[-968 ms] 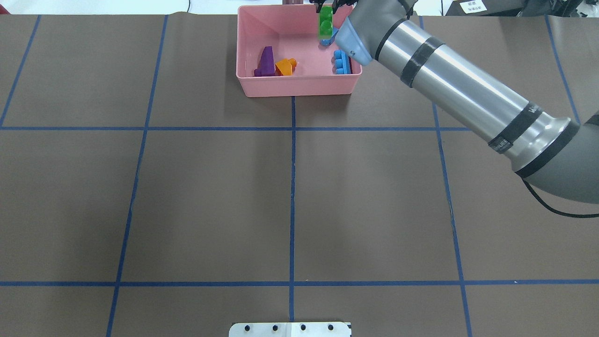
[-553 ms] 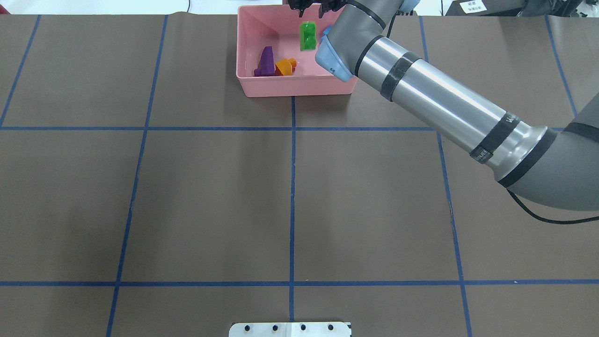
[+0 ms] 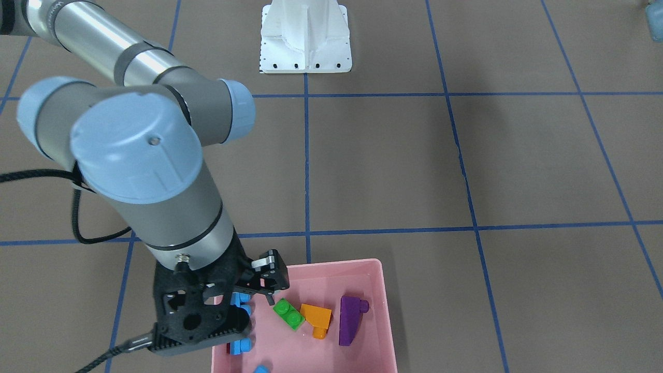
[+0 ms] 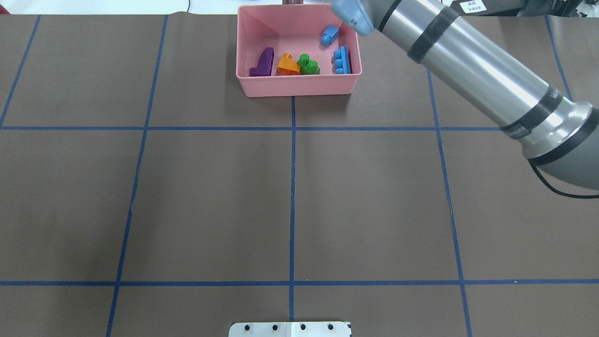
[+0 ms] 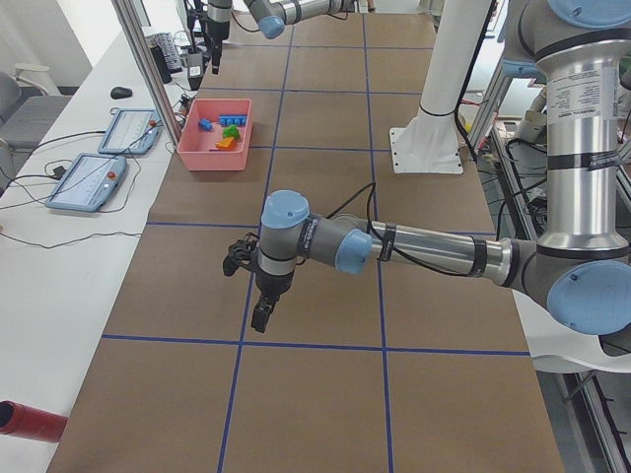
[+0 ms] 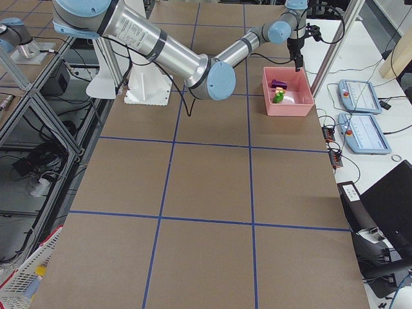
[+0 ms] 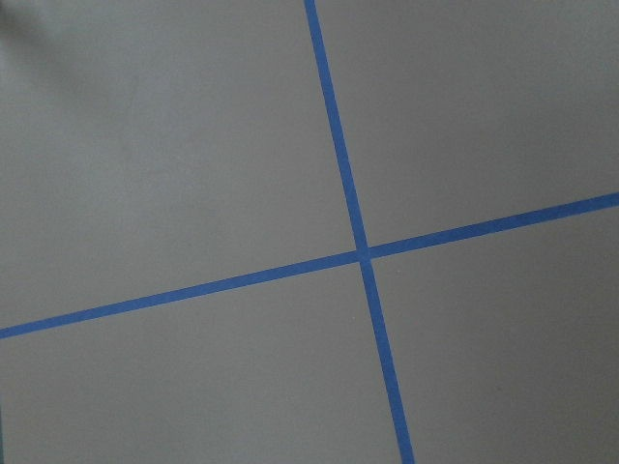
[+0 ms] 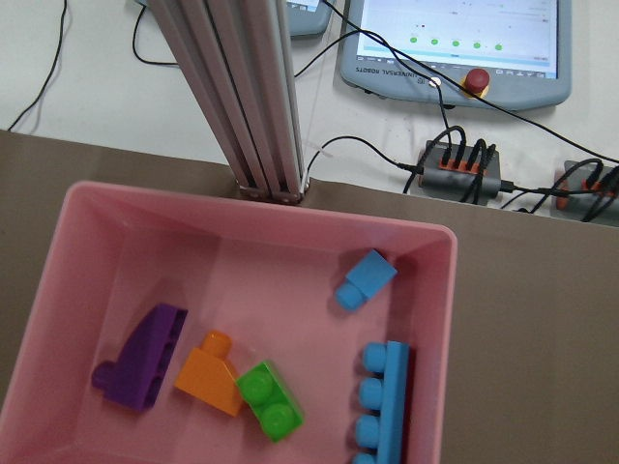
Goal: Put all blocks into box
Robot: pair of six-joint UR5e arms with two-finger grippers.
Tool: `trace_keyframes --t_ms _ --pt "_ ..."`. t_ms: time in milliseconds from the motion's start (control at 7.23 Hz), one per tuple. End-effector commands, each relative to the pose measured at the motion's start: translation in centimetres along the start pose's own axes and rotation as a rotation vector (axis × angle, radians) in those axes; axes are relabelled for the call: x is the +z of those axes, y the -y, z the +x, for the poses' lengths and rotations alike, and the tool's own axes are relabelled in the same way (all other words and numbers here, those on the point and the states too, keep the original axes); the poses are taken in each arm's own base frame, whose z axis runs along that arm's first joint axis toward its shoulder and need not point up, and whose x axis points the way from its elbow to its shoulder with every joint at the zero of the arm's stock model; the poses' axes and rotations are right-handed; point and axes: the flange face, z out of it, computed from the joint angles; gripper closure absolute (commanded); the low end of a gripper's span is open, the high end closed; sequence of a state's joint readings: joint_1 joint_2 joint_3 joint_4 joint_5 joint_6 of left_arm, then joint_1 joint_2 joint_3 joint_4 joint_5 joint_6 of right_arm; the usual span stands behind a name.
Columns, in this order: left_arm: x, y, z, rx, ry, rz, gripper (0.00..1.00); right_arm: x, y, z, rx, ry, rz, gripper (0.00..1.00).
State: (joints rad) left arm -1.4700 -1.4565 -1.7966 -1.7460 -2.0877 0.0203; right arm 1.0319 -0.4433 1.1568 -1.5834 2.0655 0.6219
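The pink box (image 4: 299, 87) stands at the table's far edge and holds all five blocks. In it lie the purple sloped block (image 4: 264, 62), the orange sloped block (image 4: 288, 65), the green block (image 4: 308, 64), the small blue block (image 4: 329, 34) and the long blue block (image 4: 343, 60). The right wrist view shows them too, with the green block (image 8: 269, 400) touching the orange one (image 8: 210, 377). My right gripper (image 3: 254, 298) hangs open and empty above the box's long-blue side. My left gripper (image 5: 258, 296) hovers over bare table far from the box; I cannot tell whether it is open.
The white robot base (image 4: 290, 329) is at the near edge. An aluminium post (image 8: 242, 97), tablets (image 8: 455, 43) and cables lie just past the box. A red cylinder (image 5: 30, 419) lies at the table's left end.
My right gripper let go of the green block above the box. The block now lies inside beside the orange one. The right arm has drawn back up.
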Motion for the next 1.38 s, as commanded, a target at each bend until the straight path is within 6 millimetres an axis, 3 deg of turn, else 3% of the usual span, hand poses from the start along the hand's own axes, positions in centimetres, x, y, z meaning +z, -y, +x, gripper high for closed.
trace_keyframes --t_ms 0,138,276,415,553,691,829,968,1106,1244 --pt "0.4 -1.8 -1.7 0.004 -0.082 -0.05 0.0 -4.8 -4.6 12.1 -0.15 -0.037 -0.102 0.0" --pt "0.3 -1.7 -1.8 -0.03 -0.129 -0.078 0.0 -3.7 -8.6 21.0 -0.147 0.013 -0.135 0.0" --pt "0.0 -1.0 -1.4 -0.061 -0.175 -0.107 0.0 -3.1 -12.4 27.5 -0.159 0.036 -0.156 0.0" --pt "-0.2 -0.4 -1.1 -0.075 -0.204 -0.121 0.0 -3.5 -16.5 33.0 -0.139 0.018 -0.156 0.0" --pt "-0.4 0.8 -1.1 -0.071 -0.203 -0.114 0.0 -2.6 -21.2 38.7 -0.109 0.002 -0.19 0.0" --pt "0.3 2.4 -1.6 -0.073 -0.204 -0.118 0.0 -2.3 -26.1 43.7 -0.103 -0.009 -0.219 0.0" --pt "1.2 3.7 -2.3 -0.078 -0.205 -0.122 0.0 -1.5 -29.4 45.7 -0.083 -0.014 -0.242 0.0" --pt "2.1 3.9 -2.9 -0.087 -0.198 -0.137 0.0 -0.7 -31.4 48.1 -0.049 -0.023 -0.255 0.0" --pt "2.3 3.3 -3.8 -0.099 -0.194 -0.136 0.0 1.4 -35.2 50.8 0.002 -0.031 -0.313 0.0" --pt "2.2 2.9 -4.3 -0.104 -0.192 -0.127 0.0 1.8 -35.8 51.9 0.005 -0.034 -0.297 0.0"
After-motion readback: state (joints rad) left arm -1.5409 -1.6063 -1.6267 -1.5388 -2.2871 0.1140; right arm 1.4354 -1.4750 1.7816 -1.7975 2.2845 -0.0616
